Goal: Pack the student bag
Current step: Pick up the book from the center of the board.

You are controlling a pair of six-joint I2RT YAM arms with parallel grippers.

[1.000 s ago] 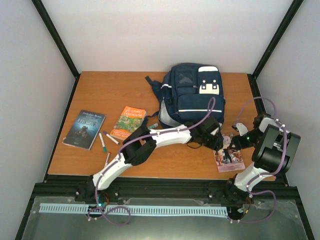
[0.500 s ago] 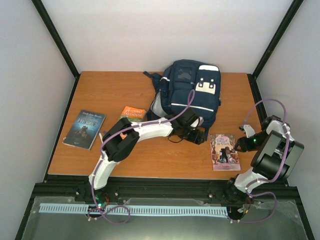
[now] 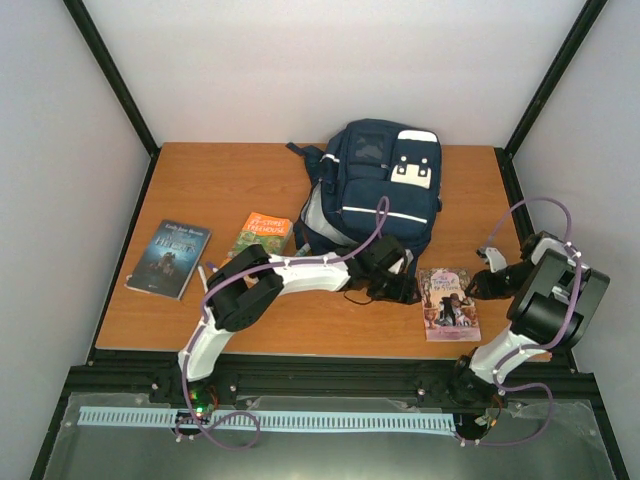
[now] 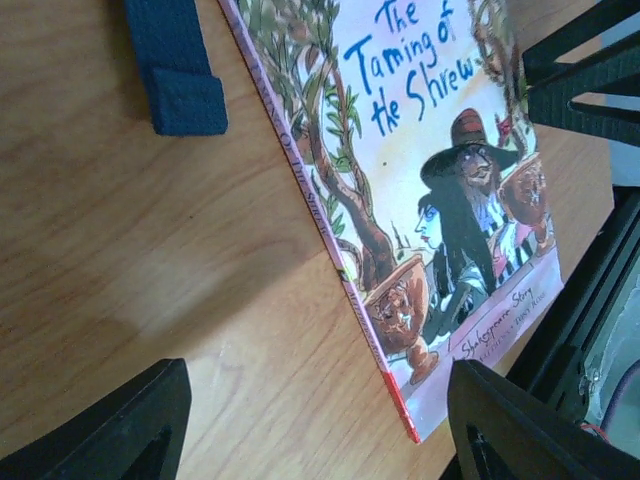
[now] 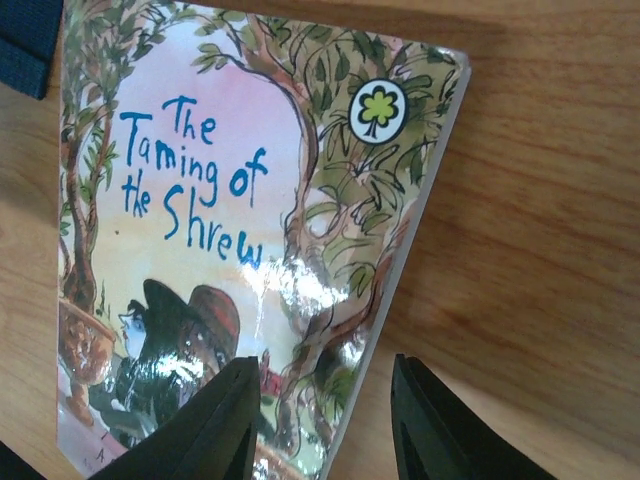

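the student bag (image 3: 375, 185) lies at the far middle of the counter (image 3: 230, 180), front pockets up, its near end just beside my left end effector (image 4: 315, 425). that end effector is released, jaws spread wide over bare wood and the spine edge of a thin glossy book (image 4: 440, 180), with nothing between the fingers but air. my right end effector (image 5: 325, 420) hangs over the same book from its other side, jaws parted to either side of the long edge and gripping nothing; whether a tip grazes the cover i cannot tell from this angle. i judge the bag soft and floppy, light for its bulk while unfilled, so it would slump and skid on the smooth wood instead of standing firm against a push. a loose strap (image 4: 175, 70) lies near the book, but pulling it would only drag the whole thing. the better hold, i think, is the fabric rim beside the main zip, where a pale lining seems to show at the bag's left side, pinched and lifted by one end effector to keep the mouth open. the book is flat and slick, so it wants a grip across an edge.
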